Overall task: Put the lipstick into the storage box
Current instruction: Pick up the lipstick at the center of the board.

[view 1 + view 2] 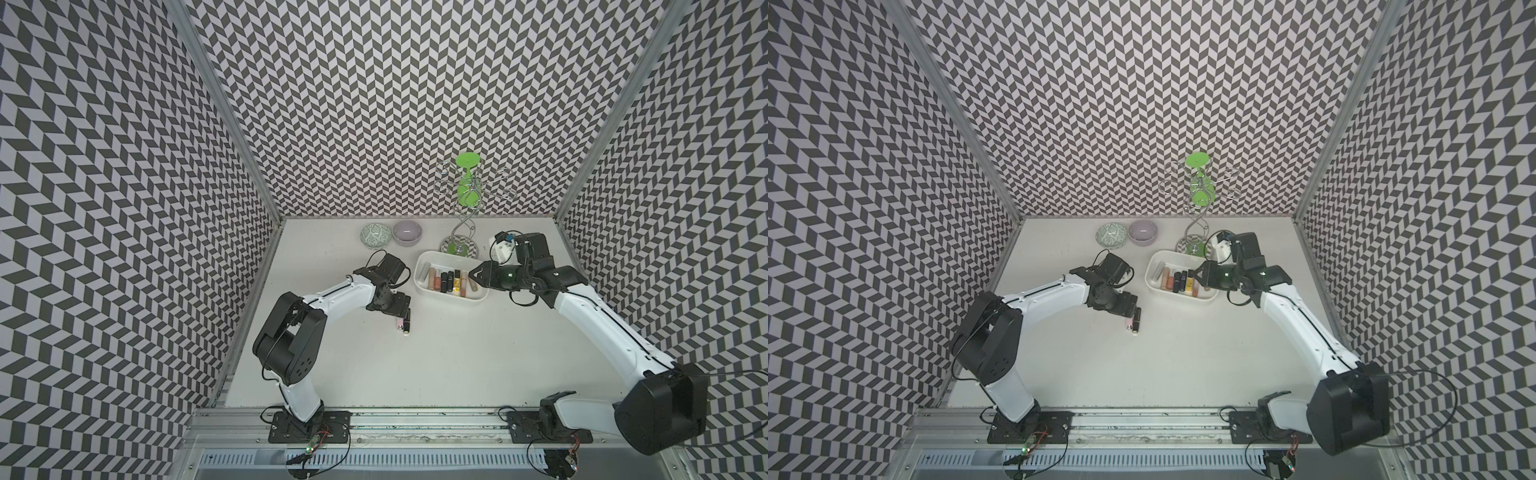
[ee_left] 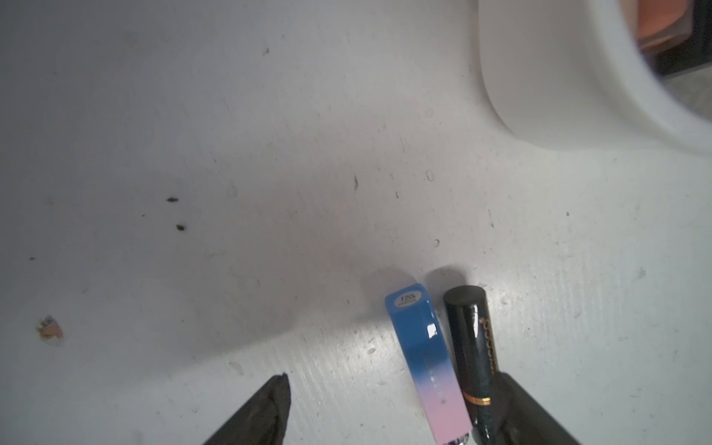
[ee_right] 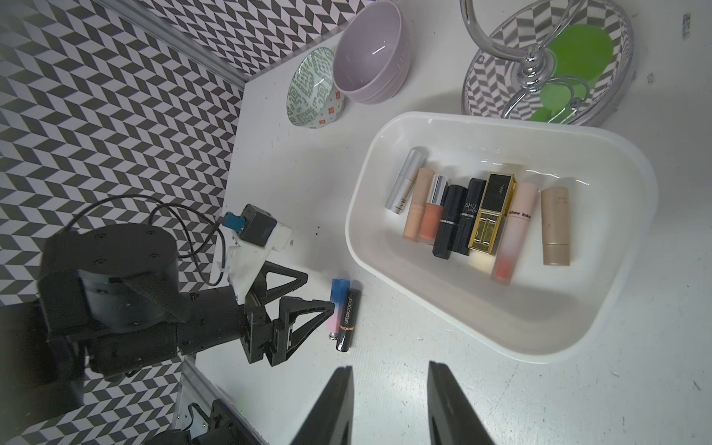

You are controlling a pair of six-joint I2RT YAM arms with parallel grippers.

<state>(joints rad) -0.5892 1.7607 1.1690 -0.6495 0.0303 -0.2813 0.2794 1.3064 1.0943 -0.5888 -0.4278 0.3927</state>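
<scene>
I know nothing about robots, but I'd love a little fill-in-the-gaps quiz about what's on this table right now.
1. The left hand is at the ____ lipsticks lying on the table, outside the storage box.
2. Beside the black lipstick, the blue lipstick fades to ____.
3. The right hand holds ____.
4. The lilac bowl and the green-patterned bowl are both ____.

Missing words: two; pink; nothing; empty.
</scene>
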